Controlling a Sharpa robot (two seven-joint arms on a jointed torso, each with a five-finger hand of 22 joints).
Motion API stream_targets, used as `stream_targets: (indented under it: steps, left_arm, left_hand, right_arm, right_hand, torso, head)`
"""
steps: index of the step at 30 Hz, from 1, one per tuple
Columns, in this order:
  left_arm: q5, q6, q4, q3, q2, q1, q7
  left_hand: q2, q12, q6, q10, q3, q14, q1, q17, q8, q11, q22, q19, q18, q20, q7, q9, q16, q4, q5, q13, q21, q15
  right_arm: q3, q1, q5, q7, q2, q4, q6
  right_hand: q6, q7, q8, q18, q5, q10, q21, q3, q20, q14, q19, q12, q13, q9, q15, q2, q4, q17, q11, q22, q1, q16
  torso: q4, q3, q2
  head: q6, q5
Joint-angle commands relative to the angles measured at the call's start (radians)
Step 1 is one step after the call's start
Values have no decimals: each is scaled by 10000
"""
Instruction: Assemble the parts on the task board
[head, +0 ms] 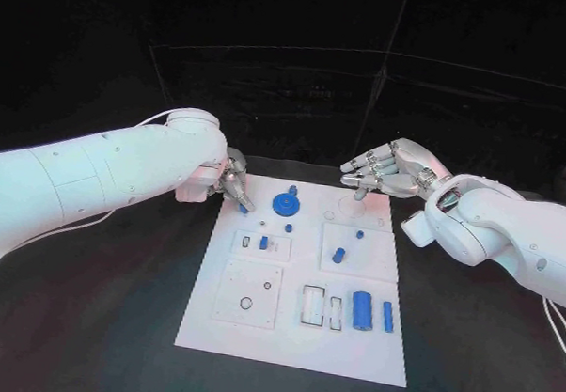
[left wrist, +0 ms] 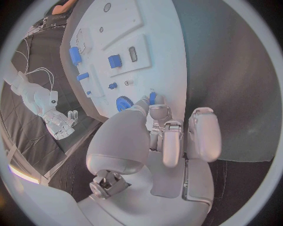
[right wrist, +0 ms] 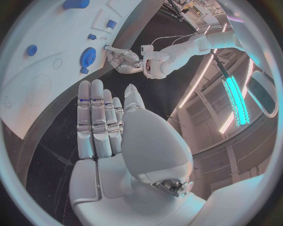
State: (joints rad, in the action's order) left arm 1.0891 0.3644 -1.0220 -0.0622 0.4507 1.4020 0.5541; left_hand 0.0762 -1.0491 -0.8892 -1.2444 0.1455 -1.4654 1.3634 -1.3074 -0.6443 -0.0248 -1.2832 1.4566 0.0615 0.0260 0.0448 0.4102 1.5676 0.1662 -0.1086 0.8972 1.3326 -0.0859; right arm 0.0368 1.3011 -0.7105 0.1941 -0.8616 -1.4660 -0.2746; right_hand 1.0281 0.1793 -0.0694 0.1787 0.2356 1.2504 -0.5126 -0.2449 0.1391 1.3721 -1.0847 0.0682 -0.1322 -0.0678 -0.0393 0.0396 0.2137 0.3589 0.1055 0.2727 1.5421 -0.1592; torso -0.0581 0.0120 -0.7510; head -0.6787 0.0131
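While the left hand (head: pixel 234 189) sits at the far left corner of the task board (head: pixel 292 348), its fingertips (left wrist: pixel 151 104) pinch a small blue part (left wrist: pixel 153 97) low over the white surface, with the other fingers curled alongside. Just beside those fingertips, toward the board's middle, the blue gear (head: pixel 285 202) stands on the board, and a little blue peg (head: pixel 288 227) lies just past it. The right hand (head: pixel 387 173) hovers off the board's far right corner, apart from every piece, its fingers straight and close together with the thumb held off to the side, and it holds nothing.

Judging from this, the risk lies in the seating of the pinched part. The left wrist view shows so little of it between the fingertips that its tilt cannot be told, and a slanted piece would likely jam or skid off instead of dropping in. The gear stands so close to the left hand that a sideways nudge could knock it. Farther from both hands, toward the robot, the blue cylinder (head: pixel 363 310) and the slim blue bar (head: pixel 388 316) lie loose, and a jolt to the board could roll them
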Motion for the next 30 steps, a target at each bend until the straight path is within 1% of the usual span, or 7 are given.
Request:
stream_targets:
  steps: [1,8,9,12,20,28,30]
  left_arm:
    - [-568,-414,-98,5,69,14,-275]
    - [-1075,-714,-623,6,436,18,-306]
    - [-1132,-806,-754,6,523,19,-296]
    - [-1279,-1203,-1248,5,840,20,-270]
    - [-1172,-2354,-2793,-25,1759,-29,-298]
    - [433,-3398,-4340,-364,2686,-278,-528]
    - [651,-3549,-4534,-396,2802,-346,-551]
  left_hand:
    - [-41,76,69,-3,1204,-1053,141,-2634,-156,7,0,23,71,-29,58,144,32,-448,-24,-67,-73,41]
    - [-835,81,124,-115,3172,-1053,-577,-2634,-374,31,-55,39,68,17,54,359,32,-718,12,-104,-83,66]
    - [-843,79,122,-118,3211,-1053,-597,-2634,-380,29,-56,39,67,19,56,365,32,-722,12,-102,-83,64]
    - [-1167,19,117,-218,4304,-1053,-1215,-2634,-554,15,-116,64,62,12,66,522,32,-894,36,-69,-71,58]
    - [-1272,-51,98,-292,4621,-1053,-1395,-2634,-631,1,-172,91,49,11,31,585,32,-1016,42,-8,-36,34]
    - [-1347,-109,72,-355,4763,-1053,-1493,-2634,-671,-14,-244,127,34,2,14,614,32,-1067,52,49,23,25]
    - [-1365,-119,63,-369,4795,-1053,-1514,-2634,-680,-18,-262,136,30,0,9,620,32,-1077,53,58,38,22]
  right_arm:
    - [-5,18,15,49,19,0,75]
    - [-4,18,15,44,42,37,99]
    - [-4,18,15,44,50,48,107]
    - [-3,17,15,45,72,89,135]
    - [0,16,15,47,149,215,188]
    - [2,13,15,66,204,310,216]
    - [2,12,15,70,209,325,221]
  right_hand:
    - [-82,-15,-6,38,62,-38,49,-12,61,-68,16,-30,14,2,3,29,-54,-16,-13,-11,-46,62]
    - [-80,-15,-9,39,86,-33,61,-8,62,-65,12,-27,21,1,4,49,-56,-18,-13,-19,-47,74]
    - [-80,-15,-9,39,86,-33,61,-8,62,-65,12,-27,21,1,4,49,-56,-18,-13,-19,-47,74]
    - [-80,-15,-9,39,86,-33,61,-8,62,-65,12,-27,21,1,4,49,-56,-18,-13,-19,-47,74]
    - [-82,-14,-9,39,102,-33,69,-8,63,-65,10,-28,26,2,2,57,-56,-20,-11,-24,-52,82]
    - [-82,-14,-9,39,102,-33,69,-8,63,-65,10,-28,26,2,2,57,-56,-20,-11,-24,-52,82]
    - [-82,-14,-9,39,102,-33,69,-8,63,-65,10,-28,26,2,2,57,-56,-20,-11,-24,-52,82]
  torso:
    - [1,0,5]
    - [-23,-11,20]
    - [-22,-10,17]
    - [-22,-8,19]
    - [-19,-12,29]
    - [-22,-6,42]
    - [-22,-2,42]
  head:
    - [-14,-5]
    - [-15,0]
    - [-16,-4]
    - [-11,-20]
    - [7,-99]
    - [-3,-146]
    - [-1,-155]
